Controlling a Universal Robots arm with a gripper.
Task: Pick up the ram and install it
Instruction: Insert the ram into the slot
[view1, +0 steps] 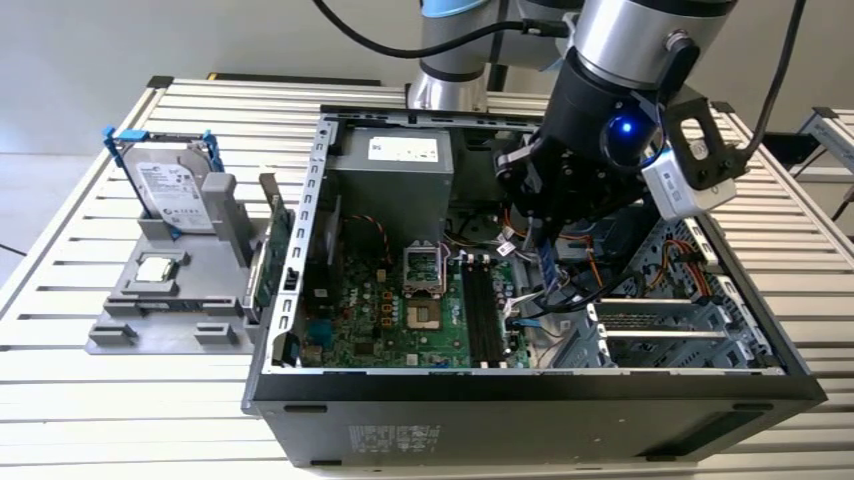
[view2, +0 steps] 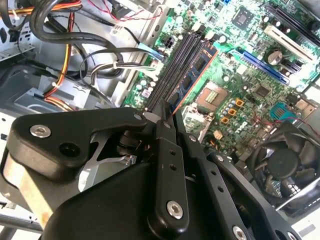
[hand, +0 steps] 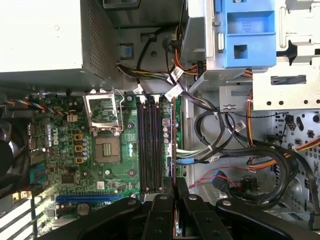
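Observation:
The ram (view2: 197, 67) is a thin board with dark chips and an orange contact edge. It reaches out from my fingertips over the black memory slots (view2: 172, 65). In the first wrist view the ram (hand: 173, 145) shows edge-on as a blue and orange-brown strip beside the slots (hand: 150, 145), on the side away from the processor socket (hand: 106, 150). My gripper (view2: 167, 111) is shut on the ram, and its black fingers (hand: 161, 210) stand close together. In the exterior view the arm (view1: 601, 120) reaches down into the open computer case, above the slots (view1: 483, 310).
Bundled cables (hand: 225, 135) lie right beside the slots, and a blue drive bracket (hand: 250, 35) sits beyond them. A fan (view2: 285, 165) is near the socket. Outside the case, the grey fixture (view1: 120, 335) holds a hard drive (view1: 174, 190) and a square chip (view1: 158, 268).

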